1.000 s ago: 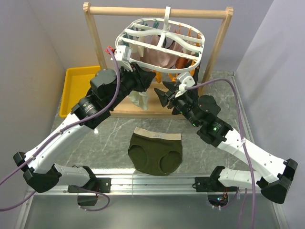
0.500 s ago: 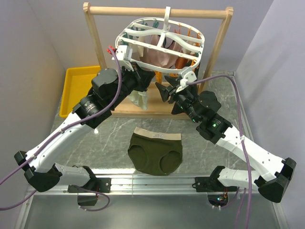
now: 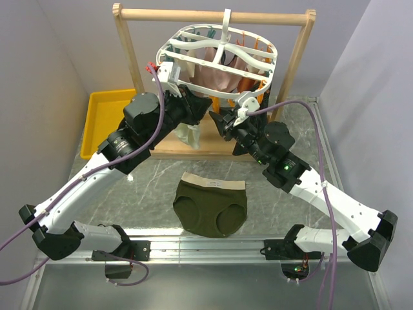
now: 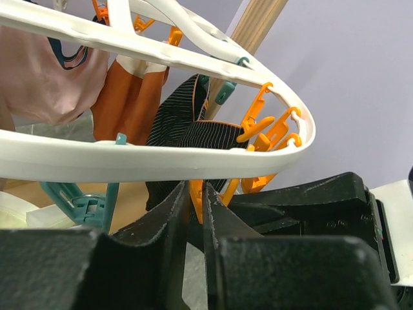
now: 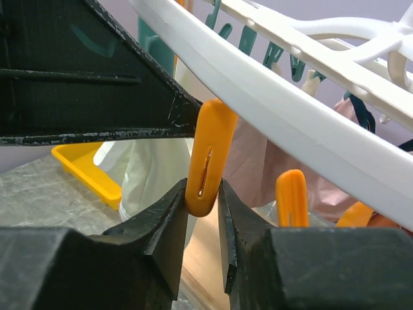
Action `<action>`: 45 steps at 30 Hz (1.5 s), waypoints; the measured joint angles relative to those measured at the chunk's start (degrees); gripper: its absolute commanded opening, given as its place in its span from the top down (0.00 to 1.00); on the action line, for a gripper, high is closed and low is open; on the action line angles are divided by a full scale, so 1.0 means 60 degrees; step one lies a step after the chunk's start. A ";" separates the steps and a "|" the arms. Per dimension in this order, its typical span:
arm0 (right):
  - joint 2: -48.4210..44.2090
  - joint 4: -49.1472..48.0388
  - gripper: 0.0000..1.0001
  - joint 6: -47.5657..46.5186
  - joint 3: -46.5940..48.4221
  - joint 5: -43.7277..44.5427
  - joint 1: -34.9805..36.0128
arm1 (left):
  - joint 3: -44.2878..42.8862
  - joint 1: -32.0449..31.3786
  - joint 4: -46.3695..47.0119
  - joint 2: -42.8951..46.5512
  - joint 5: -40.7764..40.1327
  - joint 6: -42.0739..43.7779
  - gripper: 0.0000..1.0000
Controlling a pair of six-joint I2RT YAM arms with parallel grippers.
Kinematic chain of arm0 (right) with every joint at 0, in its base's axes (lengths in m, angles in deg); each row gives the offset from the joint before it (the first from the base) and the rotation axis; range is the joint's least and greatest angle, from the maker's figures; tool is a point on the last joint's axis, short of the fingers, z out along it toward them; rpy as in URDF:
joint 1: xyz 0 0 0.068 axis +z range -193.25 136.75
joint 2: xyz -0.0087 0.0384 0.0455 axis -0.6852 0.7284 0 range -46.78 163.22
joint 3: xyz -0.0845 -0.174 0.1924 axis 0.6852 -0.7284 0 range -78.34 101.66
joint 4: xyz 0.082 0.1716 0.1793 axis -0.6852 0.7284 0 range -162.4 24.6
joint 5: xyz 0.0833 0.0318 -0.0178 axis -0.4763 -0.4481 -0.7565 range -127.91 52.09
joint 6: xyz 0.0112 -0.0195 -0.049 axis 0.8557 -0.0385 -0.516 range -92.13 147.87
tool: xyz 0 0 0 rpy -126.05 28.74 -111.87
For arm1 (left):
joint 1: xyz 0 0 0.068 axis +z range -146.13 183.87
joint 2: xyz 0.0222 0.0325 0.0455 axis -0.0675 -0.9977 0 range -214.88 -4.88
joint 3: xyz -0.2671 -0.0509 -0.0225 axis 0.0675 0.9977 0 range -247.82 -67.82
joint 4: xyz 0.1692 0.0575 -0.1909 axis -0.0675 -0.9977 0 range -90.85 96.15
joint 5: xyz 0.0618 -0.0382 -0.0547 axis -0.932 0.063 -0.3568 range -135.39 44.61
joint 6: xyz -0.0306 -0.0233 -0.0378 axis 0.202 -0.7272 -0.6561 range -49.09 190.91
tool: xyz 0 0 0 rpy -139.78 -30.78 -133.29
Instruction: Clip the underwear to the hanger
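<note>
The olive-green underwear (image 3: 211,206) with its beige waistband lies flat on the table, apart from both grippers. The white oval hanger (image 3: 219,61) hangs from the wooden rail. My left gripper (image 3: 206,106) is under the hanger's front rim (image 4: 161,155), and its fingers (image 4: 197,187) are nearly shut on a thin orange clip (image 4: 195,199). My right gripper (image 3: 219,121) is just right of it. In the right wrist view its jaws (image 5: 203,190) press both sides of an orange clip (image 5: 208,148) hanging from the rim (image 5: 290,110).
The wooden rail frame (image 3: 213,14) stands at the back, with a yellow tray (image 3: 106,119) to its left. Pinkish-beige (image 3: 213,77), orange (image 4: 132,97), black ribbed (image 4: 187,132) and white (image 3: 190,134) garments hang from the hanger. Another orange clip (image 5: 292,197) hangs to the right.
My right gripper has stayed at the hanger's front rim, next to the left gripper. The left arm and the underwear have hardly moved.
</note>
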State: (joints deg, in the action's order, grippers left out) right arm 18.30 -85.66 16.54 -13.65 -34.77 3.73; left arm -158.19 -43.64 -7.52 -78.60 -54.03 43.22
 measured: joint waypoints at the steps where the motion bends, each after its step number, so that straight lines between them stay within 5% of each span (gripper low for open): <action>1: 0.0000 0.0000 0.71 -0.0018 0.0015 -0.0029 0.0000 | 0.0000 0.0000 -0.0015 0.0015 0.0022 0.0000 0.79; 6: 0.0000 0.0018 0.87 -0.0084 0.0098 -0.0175 -0.0029 | 0.0000 0.0000 -0.0135 0.0175 0.0164 0.0055 0.69; 22: 0.0000 0.0484 1.00 0.0204 0.0532 -0.0721 -0.0109 | 0.0699 0.0066 0.0379 0.1297 0.1632 0.0189 0.31; 45: -0.0022 0.0867 1.00 0.1067 0.0659 -0.1213 -0.0168 | -0.0532 0.0189 -0.0488 -0.0106 0.0783 -0.1042 0.42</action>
State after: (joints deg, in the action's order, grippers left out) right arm 18.17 -80.45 22.95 -9.69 -42.05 2.72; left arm -161.38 -42.50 -10.45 -79.23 -49.33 36.97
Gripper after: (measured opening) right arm 0.260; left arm 0.608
